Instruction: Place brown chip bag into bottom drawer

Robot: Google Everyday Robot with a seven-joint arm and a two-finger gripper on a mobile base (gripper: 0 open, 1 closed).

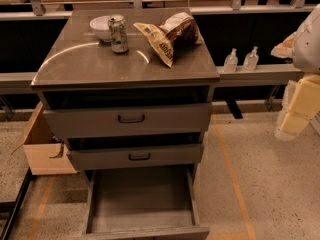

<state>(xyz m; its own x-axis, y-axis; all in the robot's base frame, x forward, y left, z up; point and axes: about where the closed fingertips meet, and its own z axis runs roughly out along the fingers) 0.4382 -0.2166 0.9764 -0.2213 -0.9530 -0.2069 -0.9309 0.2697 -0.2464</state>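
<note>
Brown chip bag point(169, 36) lying on the desk point(85, 61) top, beside a green-white can point(118, 33) and white bowl point(101, 28), bottom drawer point(142, 199) pulled open below, hand point(295, 115) at the right edge, well apart from the bag, gripper open

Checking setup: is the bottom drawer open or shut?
Open: bottom drawer pulled out, its grey floor showing; brown chip bag on the cabinet top; gripper at right edge.

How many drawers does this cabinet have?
3: top drawer and middle drawer shut, bottom drawer pulled wide open. The robot arm is at right edge; gripper in view.
</note>
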